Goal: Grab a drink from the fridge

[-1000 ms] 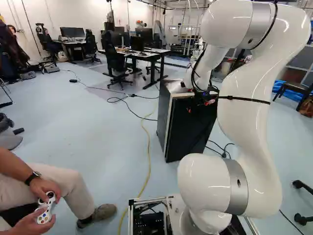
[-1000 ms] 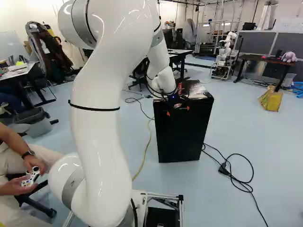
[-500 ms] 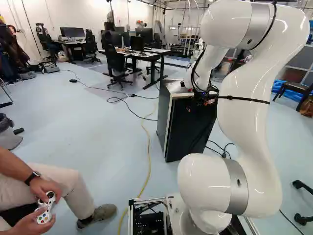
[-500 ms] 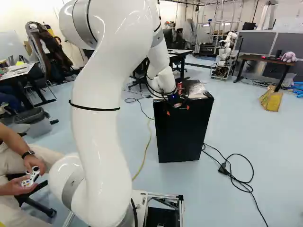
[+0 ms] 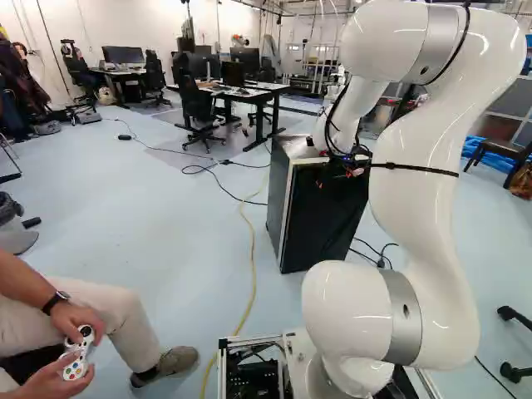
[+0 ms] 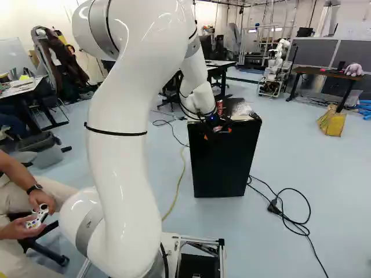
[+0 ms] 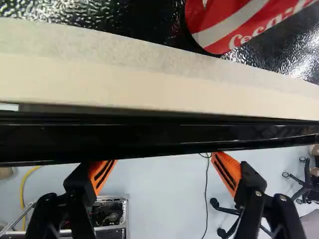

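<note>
Two parted fingers [image 7: 101,175], one red can [image 6: 219,108] just beyond

Left to right in the right base view, a yellow cable [image 6: 177,191] runs on the floor to the left of the gripper [image 6: 217,134], which sits at the top front edge of the black fridge [image 6: 225,168]. Its fingers stand wide open, with nothing gripped between them. Just past it, the can is on the fridge's top, with clear plastic [image 6: 243,109] to the can's right. A black plug [image 6: 273,205] lies on the floor, lower than the gripper and to its right.

Compared with half a second ago, the arm [image 6: 124,162] and its base look unmoved, while the fridge's foot seems a touch farther away across the floor.

The fridge has a dark, pebbled top, a pale strip along its front edge and a glossy black band nearest the fingers. The can is red with a white stripe and white lettering, partly cut off in the wrist view; whether it stands or lies is unclear.
</note>
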`<state>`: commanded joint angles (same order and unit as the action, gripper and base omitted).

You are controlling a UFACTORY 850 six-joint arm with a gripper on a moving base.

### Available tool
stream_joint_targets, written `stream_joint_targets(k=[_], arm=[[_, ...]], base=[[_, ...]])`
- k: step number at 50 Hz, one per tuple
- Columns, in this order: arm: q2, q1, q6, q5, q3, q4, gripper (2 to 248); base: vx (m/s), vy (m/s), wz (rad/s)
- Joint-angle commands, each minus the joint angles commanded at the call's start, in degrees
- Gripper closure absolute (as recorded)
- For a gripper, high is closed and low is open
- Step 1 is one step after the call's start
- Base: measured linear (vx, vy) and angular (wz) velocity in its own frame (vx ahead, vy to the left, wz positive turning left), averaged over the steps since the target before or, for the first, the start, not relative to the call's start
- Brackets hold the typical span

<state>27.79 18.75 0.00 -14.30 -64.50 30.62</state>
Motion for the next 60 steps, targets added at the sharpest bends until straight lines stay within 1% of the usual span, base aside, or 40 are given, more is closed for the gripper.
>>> stream_joint_targets(k=[18, 26, 50, 60], arm=[[0.0, 0.0, 0.0, 1.0, 0.0, 0.0, 3], [-0.6, 0.1, 0.0, 1.0, 0.8, 0.0, 3], [-5.3, 0.6, 0.0, 1.1, 7.2, 0.0, 3], [-7.5, 0.9, 0.0, 2.2, 10.1, 0.0, 3]], base=[[0.0, 0.0, 0.0], [0.0, 0.0, 0.0], [0.0, 0.0, 0.0], [0.0, 0.0, 0.0]])
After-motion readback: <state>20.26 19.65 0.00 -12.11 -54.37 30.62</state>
